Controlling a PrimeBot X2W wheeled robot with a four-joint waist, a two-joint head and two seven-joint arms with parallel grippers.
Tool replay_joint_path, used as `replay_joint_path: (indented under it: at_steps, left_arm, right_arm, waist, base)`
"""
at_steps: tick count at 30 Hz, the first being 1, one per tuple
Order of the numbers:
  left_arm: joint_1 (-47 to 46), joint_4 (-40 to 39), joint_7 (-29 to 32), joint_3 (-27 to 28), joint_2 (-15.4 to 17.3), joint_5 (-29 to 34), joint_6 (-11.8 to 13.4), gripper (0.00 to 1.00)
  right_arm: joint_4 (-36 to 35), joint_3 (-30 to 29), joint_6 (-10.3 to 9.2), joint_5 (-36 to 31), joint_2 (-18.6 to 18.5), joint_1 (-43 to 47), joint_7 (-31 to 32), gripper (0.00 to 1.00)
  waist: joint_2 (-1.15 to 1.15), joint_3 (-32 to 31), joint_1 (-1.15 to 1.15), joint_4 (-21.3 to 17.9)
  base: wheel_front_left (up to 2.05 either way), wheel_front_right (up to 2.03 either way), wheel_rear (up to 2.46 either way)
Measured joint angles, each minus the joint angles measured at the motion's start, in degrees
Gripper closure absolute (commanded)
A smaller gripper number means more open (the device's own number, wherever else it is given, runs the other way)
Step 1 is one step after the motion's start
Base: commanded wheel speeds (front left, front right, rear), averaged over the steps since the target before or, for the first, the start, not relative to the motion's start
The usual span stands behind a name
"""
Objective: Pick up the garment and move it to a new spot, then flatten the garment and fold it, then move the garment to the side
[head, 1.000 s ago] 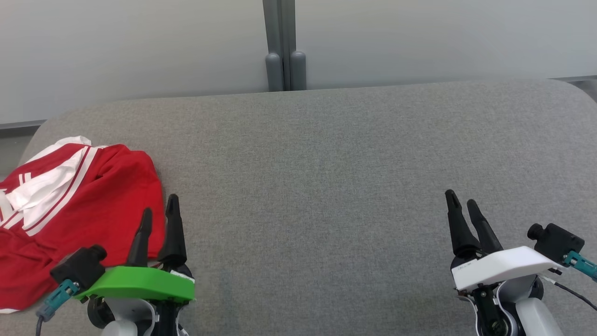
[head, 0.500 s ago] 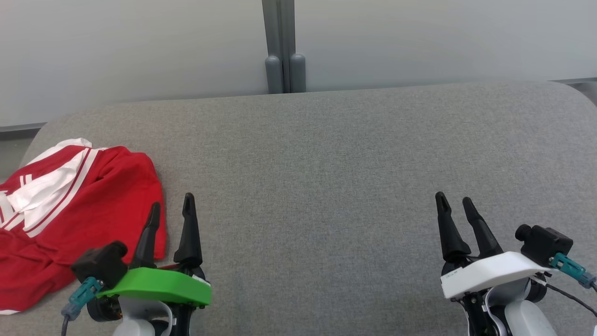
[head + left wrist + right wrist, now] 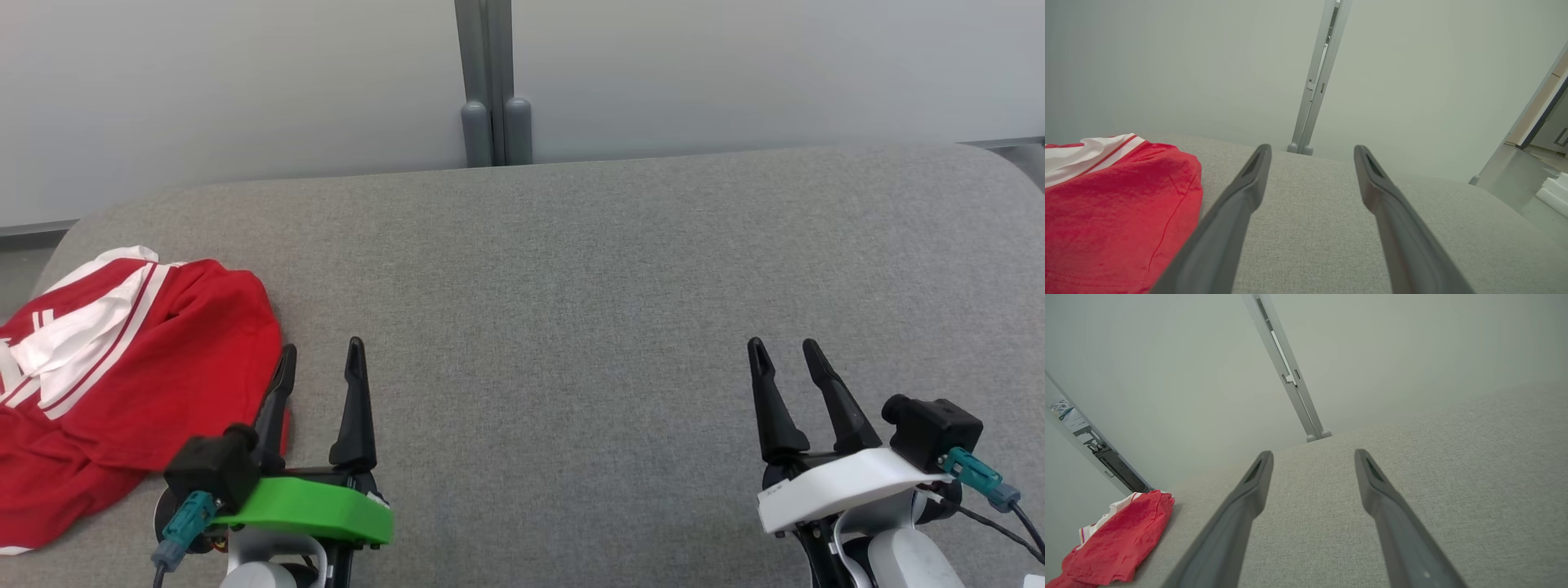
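Since earlier, the left gripper [image 3: 320, 347] has slid rightward from the red garment [image 3: 147, 359]; the right gripper [image 3: 782, 344] edged leftward. Head view: both jaws open, empty, above grey cushioned surface [image 3: 555, 269], garment crumpled at its left end. Wrist views: pale wall [image 3: 1167, 61], grey post [image 3: 1318, 81] behind

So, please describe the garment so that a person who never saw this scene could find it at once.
Start from the wide grey fabric-covered surface below the pale wall. At its left end, just left of the green-backed left gripper, lies a bunched jersey. It is the one bright red thing there, with white panels and stripes.
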Motion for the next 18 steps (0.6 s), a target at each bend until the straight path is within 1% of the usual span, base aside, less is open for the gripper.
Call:
replay_joint_path:
  at_steps: [18]
  left_arm:
    - [0.86,-1.26,-2.43,-2.54,0.62,9.75,0.96,0.00]
  right_arm:
    - [-0.73,0.88,0.01,-9.12,-0.07,0.74,-2.42,0.00]
  waist:
    - [0.00,-0.25,0.00,-0.38]
  base:
    - [0.00,0.00,0.00]
